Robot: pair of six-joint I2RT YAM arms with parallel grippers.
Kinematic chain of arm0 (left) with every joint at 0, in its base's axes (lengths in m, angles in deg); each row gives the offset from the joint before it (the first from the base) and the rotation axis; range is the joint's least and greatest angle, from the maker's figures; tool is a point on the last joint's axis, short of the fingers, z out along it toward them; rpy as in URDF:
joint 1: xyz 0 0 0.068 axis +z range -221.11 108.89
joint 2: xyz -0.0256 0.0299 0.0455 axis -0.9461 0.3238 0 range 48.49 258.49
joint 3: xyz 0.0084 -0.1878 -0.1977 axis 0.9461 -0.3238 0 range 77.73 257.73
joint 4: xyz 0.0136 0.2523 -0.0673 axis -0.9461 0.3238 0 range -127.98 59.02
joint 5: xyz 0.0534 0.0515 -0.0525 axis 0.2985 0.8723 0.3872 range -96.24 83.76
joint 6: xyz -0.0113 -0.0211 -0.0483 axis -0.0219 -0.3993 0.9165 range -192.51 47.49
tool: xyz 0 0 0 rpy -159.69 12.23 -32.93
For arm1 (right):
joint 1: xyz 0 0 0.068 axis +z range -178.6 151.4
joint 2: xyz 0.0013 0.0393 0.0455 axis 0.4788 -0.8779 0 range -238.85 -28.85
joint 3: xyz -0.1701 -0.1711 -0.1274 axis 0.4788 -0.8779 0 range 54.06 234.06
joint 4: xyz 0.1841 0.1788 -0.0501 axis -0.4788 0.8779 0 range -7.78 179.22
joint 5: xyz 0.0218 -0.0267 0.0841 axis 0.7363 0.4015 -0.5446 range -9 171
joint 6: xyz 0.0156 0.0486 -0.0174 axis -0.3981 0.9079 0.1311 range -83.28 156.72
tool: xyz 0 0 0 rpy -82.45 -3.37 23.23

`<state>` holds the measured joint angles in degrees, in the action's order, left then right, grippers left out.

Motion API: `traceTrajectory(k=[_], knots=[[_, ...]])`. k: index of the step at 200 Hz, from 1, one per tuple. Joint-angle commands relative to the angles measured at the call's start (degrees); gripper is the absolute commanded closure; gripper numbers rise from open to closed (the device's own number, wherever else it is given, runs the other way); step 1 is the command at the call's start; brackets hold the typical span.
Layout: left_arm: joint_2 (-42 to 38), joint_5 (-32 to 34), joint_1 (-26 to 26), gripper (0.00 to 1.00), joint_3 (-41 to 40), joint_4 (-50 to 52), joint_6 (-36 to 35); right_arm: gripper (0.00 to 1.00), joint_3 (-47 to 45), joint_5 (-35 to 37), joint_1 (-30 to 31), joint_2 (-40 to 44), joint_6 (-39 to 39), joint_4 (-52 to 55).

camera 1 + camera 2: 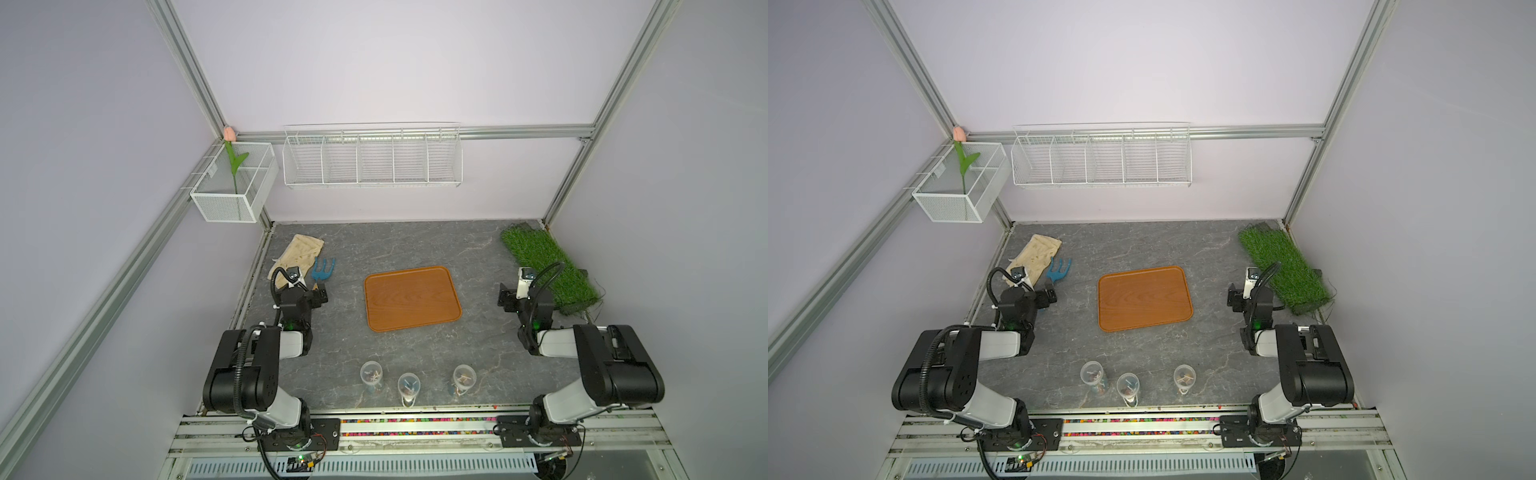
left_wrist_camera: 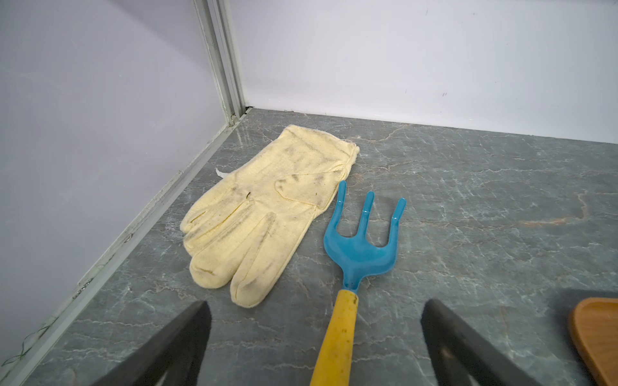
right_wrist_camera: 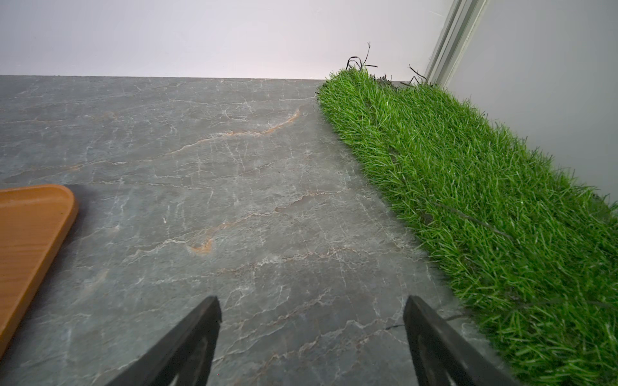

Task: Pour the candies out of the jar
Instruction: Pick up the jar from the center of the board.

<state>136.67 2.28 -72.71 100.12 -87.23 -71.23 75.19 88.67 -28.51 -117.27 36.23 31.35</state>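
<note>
Jars: left jar (image 1: 371, 376), middle jar (image 1: 409, 388) and right jar (image 1: 464, 379) stand upright in a row at the near edge of the table (image 1: 415, 245), between the two arm bases; which one is meant I cannot tell
Candies (image 1: 375, 375): inside the jars, thin sticks showing through the clear walls; none poured yet
Tray (image 1: 411, 297): bare, mid-table, farther than the jars, the likely place to pour
Left gripper (image 2: 316, 304): jaws spread wide and holding nothing, left of the tray, well apart from the jars
Right gripper (image 3: 311, 299): jaws spread, holding nothing, over bare table to the right of the tray
Risk, tipping: the jars look tall and narrow, so a finger nudging one before the close would likely topple it
Risk, neighbours: the left and middle jars stand near each other, so a wide claw coming in may knock the wrong one
Risk, slip: a smooth clear wall may turn in the grip once tilted
Risk, spill: tipping short of the tray would scatter candies on the table
Underfoot: the rake (image 2: 359, 247) has its yellow handle lying between the left fingers, with the glove (image 2: 267, 214) just beside it, so a low swing could drag them
Right side: grass mat (image 3: 468, 187) beside the right claw, not on the way to the jars
Way back: bare table between both claws and the jars, by my reading
</note>
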Motion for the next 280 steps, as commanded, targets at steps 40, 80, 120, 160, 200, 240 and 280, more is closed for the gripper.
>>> traceTrajectory(k=[40, 80, 120, 160, 200, 240, 280], knots=[[-17.0, -7.2, -0.5, 0.01, 21.6, 44.6, 6.7, 0.12, 36.0, -8.2, 8.1, 10.8, 1.1, 61.7], [-18.3, -9.0, -9.0, 0.01, 25.3, 53.0, 7.6, 0.11, 45.9, -6.0, 21.8, 11.2, 7.6, 80.6], [-18.9, -11.9, -12.1, 0.0, 23.2, 51.6, 11.4, 0.11, 46.0, -4.5, 34.9, 16.0, 10.2, 98.7], [-20.2, -11.5, -12.2, 0.01, 20.8, 50.0, 14.4, 0.12, 41.2, -1.7, 47.9, 26.1, 19.4, 110.2], [-22.2, -12.3, -12.2, 0.01, 19.1, 50.7, 16.6, 0.09, 36.0, 1.7, 59.6, 28.3, 27.7, 115.5], [-26.1, -12.0, -12.2, 0.0, 15.0, 50.6, 18.5, 0.04, 32.0, 2.9, 66.9, 26.5, 33.0, 112.4], [-28.5, -12.0, -12.1, 0.0, 14.0, 50.6, 18.8, 0.07, 31.1, 4.4, 67.8, 23.7, 33.1, 111.0]])
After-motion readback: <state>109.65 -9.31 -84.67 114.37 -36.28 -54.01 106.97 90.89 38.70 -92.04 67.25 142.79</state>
